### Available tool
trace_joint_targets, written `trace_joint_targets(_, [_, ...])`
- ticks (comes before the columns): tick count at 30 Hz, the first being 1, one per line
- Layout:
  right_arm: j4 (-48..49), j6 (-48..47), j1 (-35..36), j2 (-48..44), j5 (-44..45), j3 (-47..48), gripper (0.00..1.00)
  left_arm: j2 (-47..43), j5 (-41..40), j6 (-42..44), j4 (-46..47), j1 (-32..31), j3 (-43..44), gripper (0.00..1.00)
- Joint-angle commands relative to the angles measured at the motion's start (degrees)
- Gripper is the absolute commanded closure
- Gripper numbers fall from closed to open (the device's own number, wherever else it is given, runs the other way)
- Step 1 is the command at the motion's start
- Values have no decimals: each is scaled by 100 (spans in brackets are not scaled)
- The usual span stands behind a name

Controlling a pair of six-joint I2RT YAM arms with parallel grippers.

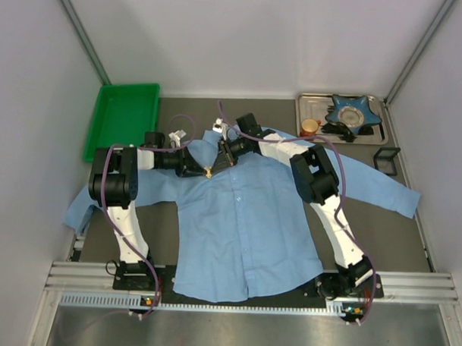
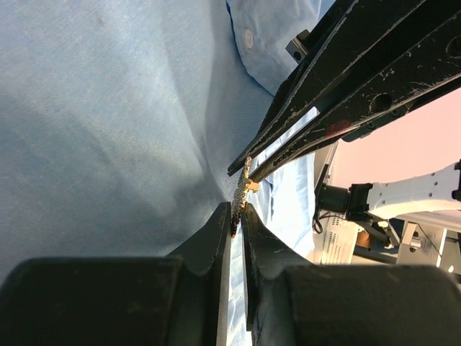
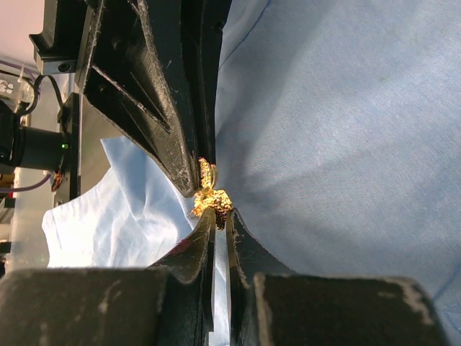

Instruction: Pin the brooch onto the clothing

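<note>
The light blue shirt (image 1: 244,227) lies flat on the table, collar at the far side. The tiny gold brooch (image 1: 207,172) sits at the upper left chest, just below the collar. My left gripper (image 1: 203,170) and right gripper (image 1: 216,166) meet tip to tip over it. In the left wrist view my left gripper (image 2: 238,216) is slightly open at the lower edge of the brooch (image 2: 243,189). In the right wrist view my right gripper (image 3: 220,215) is shut on the gold brooch (image 3: 209,200) from the opposite side, against the shirt cloth (image 3: 338,130).
A green tray (image 1: 123,117) stands at the far left. A metal tray (image 1: 376,135) at the far right holds a blue star-shaped dish (image 1: 353,110) and an orange cup (image 1: 310,127). A small dark box (image 1: 386,159) lies by the right sleeve.
</note>
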Motion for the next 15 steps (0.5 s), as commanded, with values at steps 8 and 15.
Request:
trace_joint_targets(8, [236,-216,32,-369,24,-137,100,3,4,-35,-33,-9,147,79])
trace_joint_targets(15, [254,-260,41,-413,15,-225,100,-208,-277,220,-147,-9,68,59])
